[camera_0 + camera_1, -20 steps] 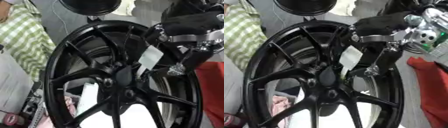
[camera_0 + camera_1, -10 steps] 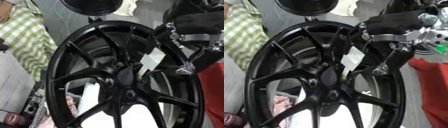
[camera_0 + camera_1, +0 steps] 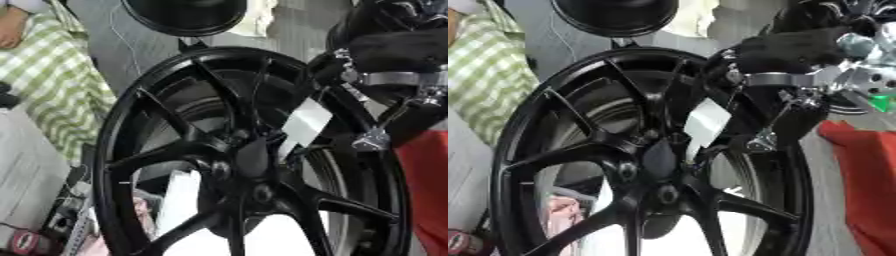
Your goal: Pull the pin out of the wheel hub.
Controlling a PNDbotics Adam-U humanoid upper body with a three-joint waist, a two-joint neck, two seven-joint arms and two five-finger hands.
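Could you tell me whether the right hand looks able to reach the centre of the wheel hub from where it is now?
Probably yes. The right hand hangs at the wheel's upper right rim, and the hub centre lies nearby with a white tag and spokes between. I cannot make out the pin itself.

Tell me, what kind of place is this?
Probably a car workshop. A big black wheel stands in front, another dark round part sits behind it, and the robot's right hand reaches in.

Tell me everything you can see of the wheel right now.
The black wheel fills most of both views, standing tilted, its thin spokes meeting at a central hub with bolt holes. The finish looks like glossy painted metal. A white tag sits near the hub. The right hand is at its upper right rim.
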